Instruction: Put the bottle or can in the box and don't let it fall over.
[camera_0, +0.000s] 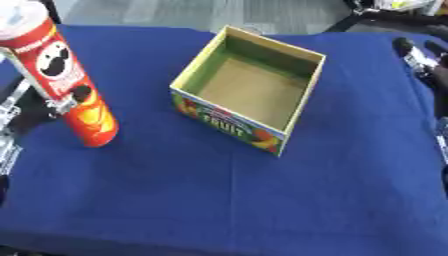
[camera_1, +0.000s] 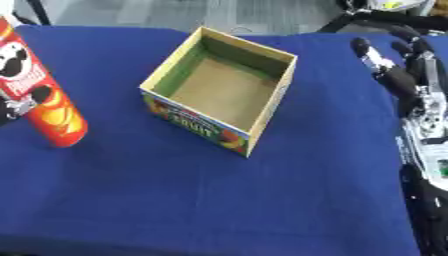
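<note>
At the worktop's (camera_0: 262, 200) left edge, the red crisp can (camera_0: 66, 80) was held tilted, grasped by the left hand's (camera_0: 61, 102) fingers. Open blue cloth separated it from the empty fruit box (camera_0: 249, 87). The right hand (camera_1: 411, 80), fingers released, was shown fully only in the right eye view.

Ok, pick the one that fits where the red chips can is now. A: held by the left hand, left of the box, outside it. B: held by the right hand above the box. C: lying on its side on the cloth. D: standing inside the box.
A: the red chips can is held tilted above the blue cloth left of the box, with the left hand curled round it.
</note>
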